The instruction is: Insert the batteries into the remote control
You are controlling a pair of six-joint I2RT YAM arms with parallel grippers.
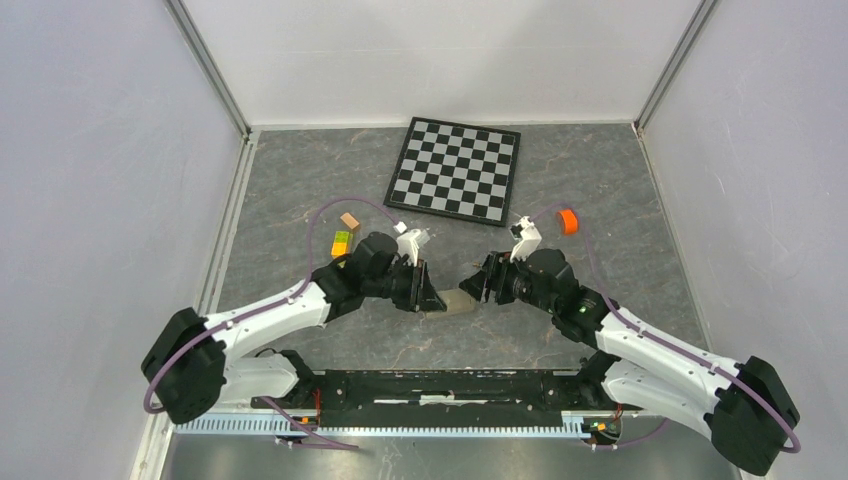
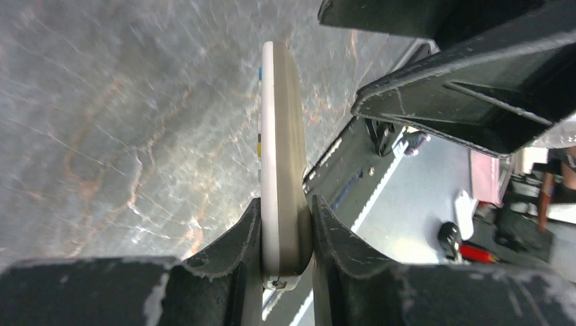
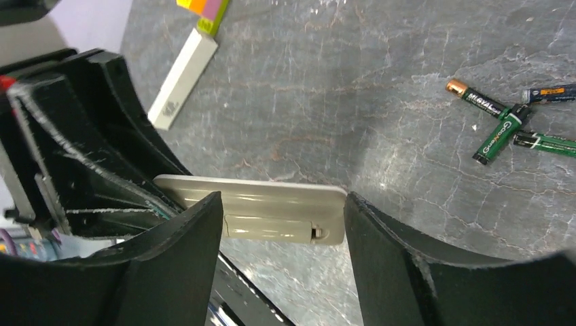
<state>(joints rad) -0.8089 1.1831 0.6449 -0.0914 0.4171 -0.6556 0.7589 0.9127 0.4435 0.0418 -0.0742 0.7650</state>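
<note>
Left tool [image 2: 286, 212] tight around remote control [image 2: 279, 122]

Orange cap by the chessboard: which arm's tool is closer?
Right. The right tool lies close by, down-left of the orange cap in the top view; the left tool is farther left, gripping the remote control.
</note>
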